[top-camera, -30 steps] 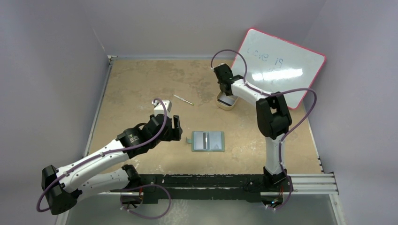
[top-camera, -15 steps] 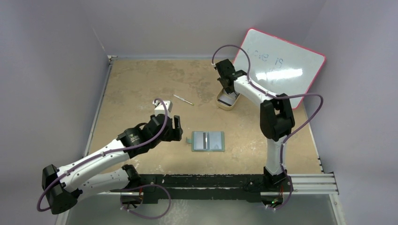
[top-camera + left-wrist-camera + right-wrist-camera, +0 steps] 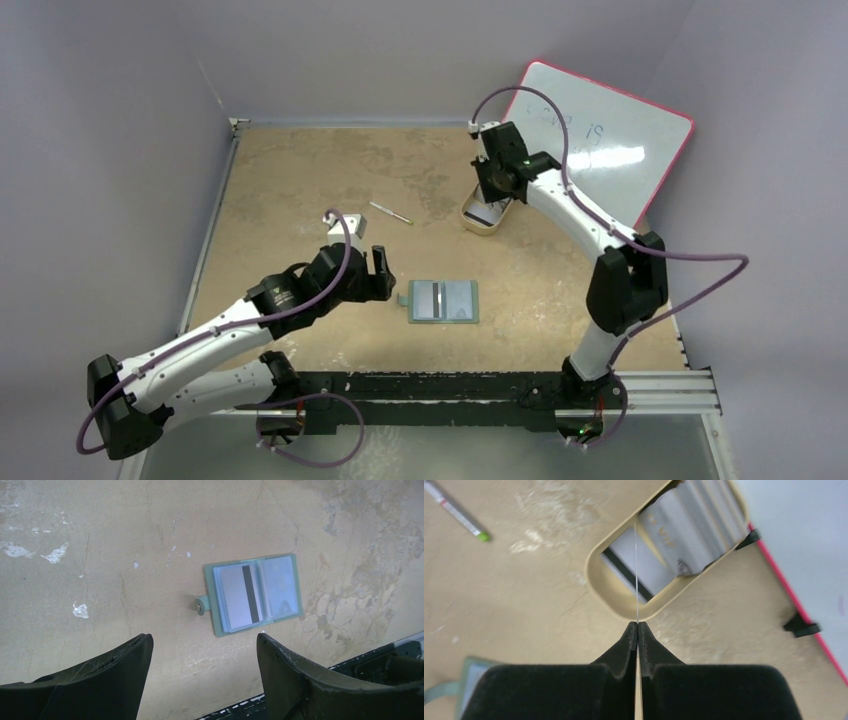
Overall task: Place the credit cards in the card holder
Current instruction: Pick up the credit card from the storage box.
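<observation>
The cards [image 3: 689,530] are stacked in a beige tray [image 3: 600,587] at the far right of the bench [image 3: 524,605], just in front of a whiteboard [image 3: 804,525]. The holder [image 3: 253,594] lies open and flat near the middle of the bench, well apart from the tray. One striped card [image 3: 239,600] is already lodged in its left pocket.

The right claw [image 3: 637,625] is shut above the tray. A hair-thin pale line running out from its tips is judged to be a single card [image 3: 636,570], pinched at one edge and seen edge-on. The left claw [image 3: 203,639] is spread wide and empty, just left of the holder.

A card is expected to be very light, stiff but springy, and smooth enough to slip or pivot in a loose pinch. It is best taken by a short edge, so that most of its length is left free to be slid into a pocket. The holder is judged soft and light, and likely to skate when pushed. It would best be pinned at its outer edge or its tab.
</observation>
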Controlling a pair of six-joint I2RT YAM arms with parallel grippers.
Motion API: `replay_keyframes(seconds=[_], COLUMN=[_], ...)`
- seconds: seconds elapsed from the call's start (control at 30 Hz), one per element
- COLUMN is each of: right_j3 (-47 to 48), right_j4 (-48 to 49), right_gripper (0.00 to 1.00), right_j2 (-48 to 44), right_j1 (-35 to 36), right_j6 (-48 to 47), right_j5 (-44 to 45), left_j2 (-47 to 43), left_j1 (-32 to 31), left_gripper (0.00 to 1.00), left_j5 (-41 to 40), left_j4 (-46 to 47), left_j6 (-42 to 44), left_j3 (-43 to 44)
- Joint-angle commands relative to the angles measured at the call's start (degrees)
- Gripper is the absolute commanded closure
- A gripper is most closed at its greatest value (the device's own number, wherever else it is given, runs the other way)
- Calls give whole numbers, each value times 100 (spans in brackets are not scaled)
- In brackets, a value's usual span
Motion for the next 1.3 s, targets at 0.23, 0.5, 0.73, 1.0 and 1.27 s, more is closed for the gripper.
replay_keyframes(seconds=[0.23,0.5,0.73,1.0,1.27], right_j3=[-2435,-4409,-5493,-5959,-6184], right_j4=[2430,5291,6810,7451,7511], right_gripper=[100,100,100,100,100], right_j2=[-2323,-3454,-4123,-4626,-4581], right_j1=[13,20,13,16,17], right_j6=[1979,3808,4810,5428,5437], right_j5=[-3369,-5163,-5831,-5946,-5829], left_j2=[-191,-146,90,641,594], left_j1=[28,37,37,43,37], left_gripper=[26,31,38,44,90], left_j5=[564,710,892,1295,1011], left_j4=[1199,2115,3132,3627,3669], left_j6=[-969,-1521,-1648,-1596,-1728], left_j3=[224,201,238,532,378])
